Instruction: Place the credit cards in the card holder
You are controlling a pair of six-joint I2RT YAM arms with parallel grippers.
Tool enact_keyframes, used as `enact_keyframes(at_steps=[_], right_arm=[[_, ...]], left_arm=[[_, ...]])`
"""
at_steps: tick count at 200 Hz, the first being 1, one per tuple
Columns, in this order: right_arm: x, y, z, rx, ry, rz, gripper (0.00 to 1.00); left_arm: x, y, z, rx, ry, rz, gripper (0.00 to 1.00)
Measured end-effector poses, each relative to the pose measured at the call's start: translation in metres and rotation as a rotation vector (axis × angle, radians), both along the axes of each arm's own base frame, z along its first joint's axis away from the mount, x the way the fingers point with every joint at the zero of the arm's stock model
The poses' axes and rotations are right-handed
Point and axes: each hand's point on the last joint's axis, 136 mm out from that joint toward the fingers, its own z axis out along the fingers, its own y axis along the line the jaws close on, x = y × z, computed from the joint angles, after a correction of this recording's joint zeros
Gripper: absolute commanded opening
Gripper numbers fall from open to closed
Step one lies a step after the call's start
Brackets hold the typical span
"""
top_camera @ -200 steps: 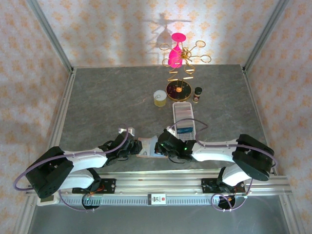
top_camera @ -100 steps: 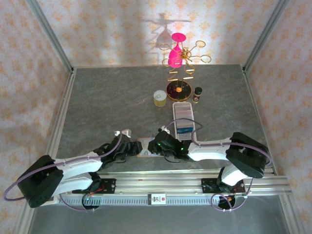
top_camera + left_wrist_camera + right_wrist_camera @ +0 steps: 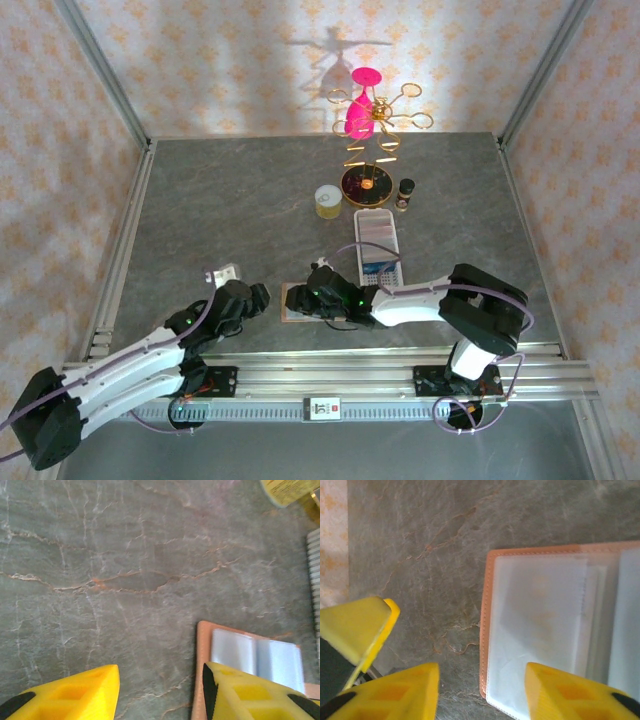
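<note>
Card holder: the tan, pinkish-brown leather folding card holder (image 3: pixel 540 625) lies open and flat on the grey marbled table (image 3: pixel 230 200), close to the near edge. Its pale clear sleeves face up and its long axis runs left to right.
Card: a bright blue plastic credit card (image 3: pixel 379 268) sits at the near end of the long white perforated tray (image 3: pixel 377 225), just to the far right of the holder. Whether more cards lie in the tray is too small to tell.
Left gripper: the left gripper (image 3: pixel 160 675) hangs low just left of the holder with its yellow jaws apart and only bare table between them.
Right gripper: the right gripper (image 3: pixel 482 672) hovers over the holder's left end, jaws apart and gripping nothing.
Key relation: the card lies to the far right of both claws. The right arm is nearer, as its forearm passes just beside the tray. The tray's long axis runs near to far, across that of the holder.
Step, as judged: the holder is spread open, the sleeves look empty, and no card is in yet.
Next move calls for: the right claw to go right and far to the tray's near end.
Risk: a thin card lying flat offers little edge to pinch, and the unheld holder may fold shut.
</note>
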Motion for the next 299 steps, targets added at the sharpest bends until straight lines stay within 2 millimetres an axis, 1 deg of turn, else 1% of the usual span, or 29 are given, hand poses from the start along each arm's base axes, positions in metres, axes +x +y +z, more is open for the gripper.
enact_keyframes(at_steps=[16,29,34,42,51,64,69,79,88,102,114,127,142,150,160,181,198,213,226,241,252,278,299], right_arm=[[0.003,-0.003,0.006,-0.014,-0.026,0.012,0.49],[0.009,-0.012,0.019,-0.031,-0.076,0.019,0.48],[0.014,-0.016,0.027,-0.037,-0.106,0.020,0.47],[0.021,-0.024,0.042,-0.037,-0.155,0.019,0.48],[0.030,-0.033,0.064,-0.036,-0.226,0.020,0.48],[0.043,-0.045,0.100,-0.045,-0.359,0.037,0.49],[0.047,-0.051,0.118,-0.056,-0.433,0.052,0.50],[0.049,-0.058,0.148,-0.078,-0.575,0.100,0.53],[0.045,-0.064,0.171,-0.109,-0.713,0.168,0.55],[0.035,-0.078,0.194,-0.202,-0.926,0.294,0.65],[0.029,-0.092,0.199,-0.317,-1.075,0.388,0.72],[0.028,-0.109,0.192,-0.473,-1.180,0.485,0.74],[0.035,-0.130,0.171,-0.663,-1.227,0.621,0.75],[0.043,-0.145,0.158,-0.756,-1.222,0.677,0.76],[0.056,-0.170,0.141,-0.874,-1.192,0.730,0.78],[0.076,-0.216,0.112,-1.036,-1.122,0.801,0.83],[0.084,-0.237,0.090,-1.105,-1.078,0.876,0.83],[0.087,-0.243,0.069,-1.133,-1.046,0.967,0.84],[0.087,-0.244,0.051,-1.139,-1.029,1.044,0.83],[0.085,-0.243,0.036,-1.141,-1.023,1.115,0.83],[0.087,-0.241,0.031,-1.143,-1.031,1.145,0.83],[0.096,-0.233,0.028,-1.144,-1.079,1.171,0.80],[0.100,-0.228,0.016,-1.129,-1.070,1.215,0.78]], left_arm=[[0.001,-0.002,0.007,-0.017,-0.015,-0.004,0.46],[0.002,-0.005,0.011,-0.023,-0.020,-0.013,0.44],[0.003,-0.006,0.013,-0.025,-0.023,-0.019,0.44],[0.003,-0.008,0.016,-0.028,-0.026,-0.031,0.42],[0.004,-0.011,0.020,-0.035,-0.031,-0.042,0.42],[0.005,-0.014,0.025,-0.040,-0.043,-0.059,0.42],[0.006,-0.016,0.027,-0.043,-0.048,-0.068,0.42],[0.006,-0.020,0.030,-0.053,-0.058,-0.084,0.42],[0.007,-0.024,0.031,-0.059,-0.065,-0.102,0.42],[0.009,-0.029,0.036,-0.075,-0.080,-0.123,0.42],[0.010,-0.034,0.039,-0.086,-0.092,-0.144,0.41],[0.010,-0.038,0.041,-0.097,-0.103,-0.160,0.41],[0.011,-0.042,0.045,-0.110,-0.115,-0.178,0.41],[0.012,-0.043,0.046,-0.113,-0.122,-0.186,0.41],[0.013,-0.045,0.049,-0.117,-0.132,-0.192,0.41],[0.014,-0.048,0.051,-0.124,-0.143,-0.203,0.44],[0.013,-0.048,0.050,-0.125,-0.147,-0.210,0.48],[0.012,-0.048,0.046,-0.123,-0.143,-0.212,0.51],[0.011,-0.047,0.043,-0.120,-0.137,-0.213,0.52],[0.010,-0.047,0.039,-0.114,-0.126,-0.214,0.52],[0.010,-0.047,0.036,-0.111,-0.120,-0.216,0.52],[0.008,-0.048,0.031,-0.118,-0.116,-0.225,0.52],[0.006,-0.050,0.029,-0.126,-0.114,-0.235,0.52]])
